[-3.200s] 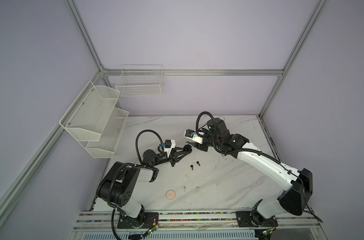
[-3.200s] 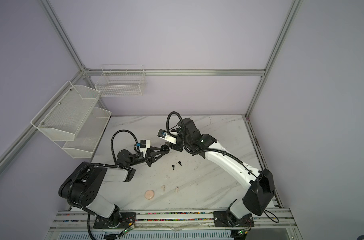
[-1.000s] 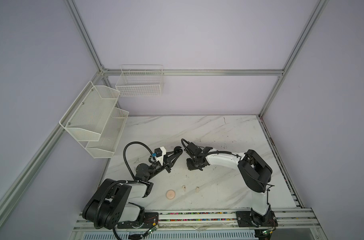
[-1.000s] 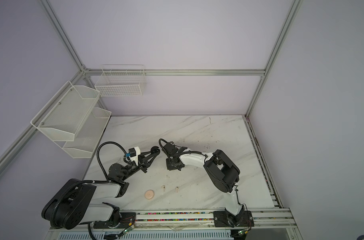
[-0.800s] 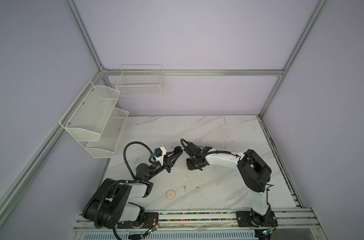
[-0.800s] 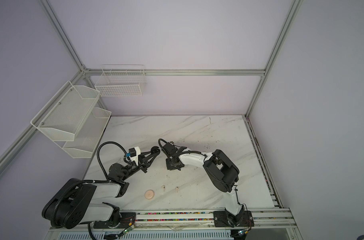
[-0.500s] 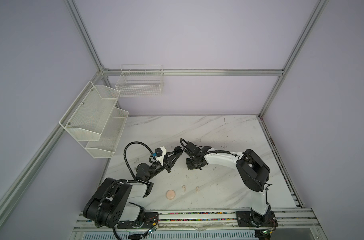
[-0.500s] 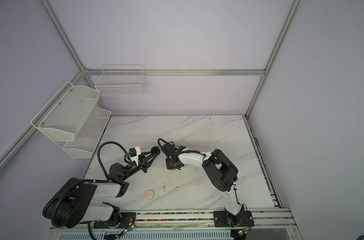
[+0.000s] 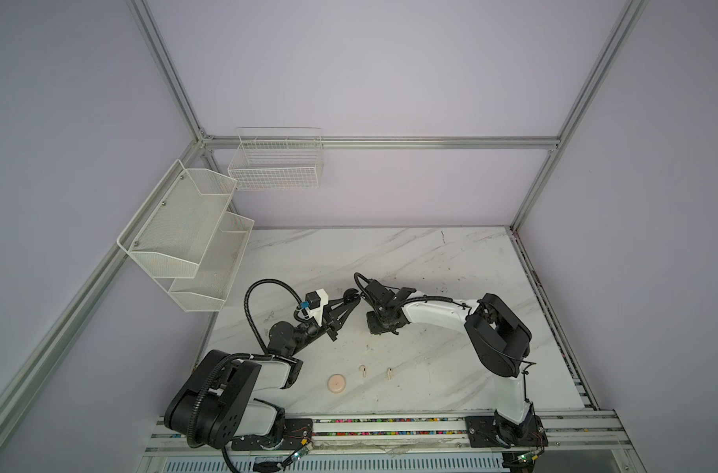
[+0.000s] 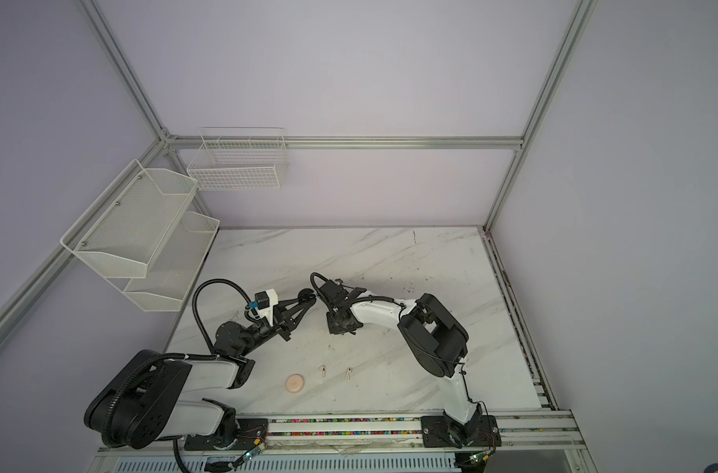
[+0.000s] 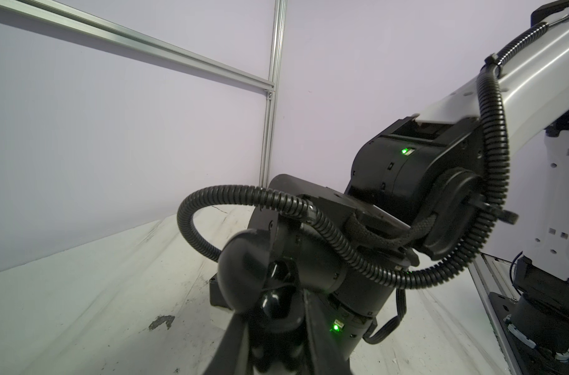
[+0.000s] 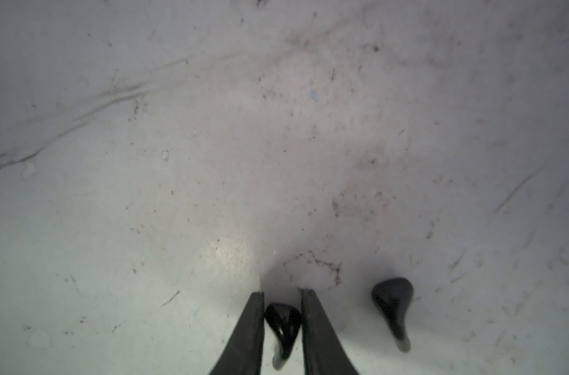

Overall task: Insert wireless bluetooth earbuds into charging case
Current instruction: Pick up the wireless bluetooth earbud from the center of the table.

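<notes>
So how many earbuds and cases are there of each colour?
Black earbuds: 2
Pink earbuds: 2
Black case: 1
Pink case: 1
Total: 6
</notes>
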`<state>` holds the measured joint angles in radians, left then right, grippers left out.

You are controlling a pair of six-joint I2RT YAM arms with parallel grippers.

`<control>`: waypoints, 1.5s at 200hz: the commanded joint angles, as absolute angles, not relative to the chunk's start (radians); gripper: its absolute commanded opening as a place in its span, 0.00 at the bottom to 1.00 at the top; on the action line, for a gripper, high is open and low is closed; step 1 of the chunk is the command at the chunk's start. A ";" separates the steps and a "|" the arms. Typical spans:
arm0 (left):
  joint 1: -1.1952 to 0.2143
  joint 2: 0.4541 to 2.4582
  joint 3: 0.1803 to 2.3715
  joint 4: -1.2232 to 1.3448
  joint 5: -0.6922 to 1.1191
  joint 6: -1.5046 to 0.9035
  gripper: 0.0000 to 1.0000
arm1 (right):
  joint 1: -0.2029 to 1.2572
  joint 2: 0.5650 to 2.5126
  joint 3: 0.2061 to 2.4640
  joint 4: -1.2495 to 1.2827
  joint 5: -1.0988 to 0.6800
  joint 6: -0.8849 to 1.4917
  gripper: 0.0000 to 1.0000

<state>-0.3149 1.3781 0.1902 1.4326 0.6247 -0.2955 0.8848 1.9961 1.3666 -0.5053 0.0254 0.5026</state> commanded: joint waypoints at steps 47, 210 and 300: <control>-0.318 1.381 0.186 1.502 0.631 -0.292 0.00 | 0.893 1.994 1.387 -0.555 0.057 0.502 0.23; -0.318 1.373 0.178 1.502 0.602 -0.293 0.00 | 0.888 1.953 1.357 -0.529 0.071 0.489 0.22; -0.317 1.377 0.181 1.502 0.600 -0.303 0.00 | 0.874 1.915 1.332 -0.518 0.082 0.489 0.21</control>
<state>-0.3149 1.3792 0.1902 1.4326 0.6086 -0.2996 0.8795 1.9671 1.3540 -0.5083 0.0509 0.4877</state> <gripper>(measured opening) 0.203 0.209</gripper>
